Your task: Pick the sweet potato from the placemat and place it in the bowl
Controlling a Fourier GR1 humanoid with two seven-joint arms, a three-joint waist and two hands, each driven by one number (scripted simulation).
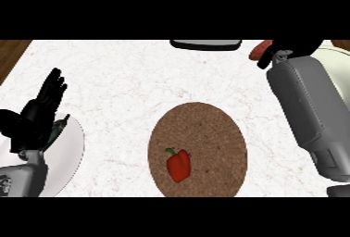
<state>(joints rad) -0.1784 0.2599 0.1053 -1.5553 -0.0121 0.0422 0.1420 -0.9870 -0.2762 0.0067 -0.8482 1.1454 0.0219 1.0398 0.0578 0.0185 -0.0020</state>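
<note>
Broadly, a white marble counter point(123, 83) is filling the view, with brown wood point(12, 53) showing past its far left and far right corners. One round brown placemat point(198, 148) is lying near the middle. One white plate point(71, 152) is sitting at the near left, partly covered by the left forearm. One cream bowl point(338, 65) is peeking out at the far right, mostly hidden behind the right forearm. One dark flat object point(205, 44) is being cut off at the far edge, with too little showing to name it. One red bell pepper point(179, 165) is lying on the placemat's near left part. The left hand point(41, 109) is resting at the left with its fingers straight and spread. The right hand point(290, 48) is curling round the sweet potato point(259, 50) at the far right, just beside the bowl and well apart from the placemat. Only the sweet potato's orange-red end is showing.
</note>
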